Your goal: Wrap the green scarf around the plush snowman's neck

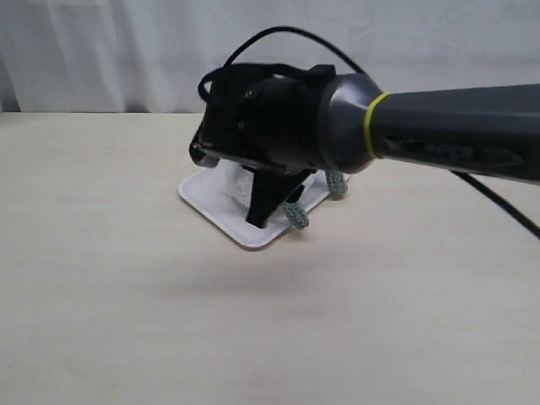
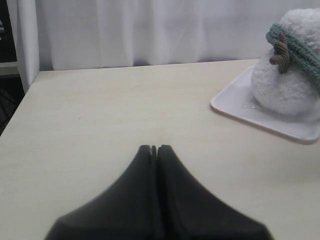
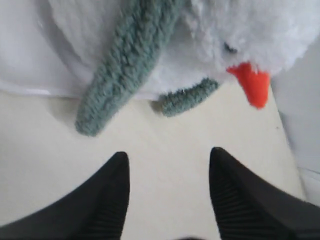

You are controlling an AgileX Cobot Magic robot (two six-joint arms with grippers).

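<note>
The plush snowman (image 2: 282, 87) stands on a white tray (image 2: 260, 121), and the green scarf (image 2: 295, 47) lies around its neck, just above a brown twig arm (image 2: 279, 50). In the right wrist view both scarf ends (image 3: 125, 65) hang down in front of the snowman (image 3: 265, 25), beside its orange nose (image 3: 251, 82). My right gripper (image 3: 170, 155) is open and empty, a short way off the scarf ends. In the exterior view this gripper (image 1: 260, 213) and its arm hide most of the snowman; the scarf ends (image 1: 296, 215) show. My left gripper (image 2: 154, 148) is shut and empty, away from the tray.
The tray (image 1: 240, 228) sits mid-table on a pale wooden tabletop. A white curtain hangs behind the table. A black cable (image 1: 498, 202) trails from the right arm. The table's edge (image 2: 22, 95) shows in the left wrist view.
</note>
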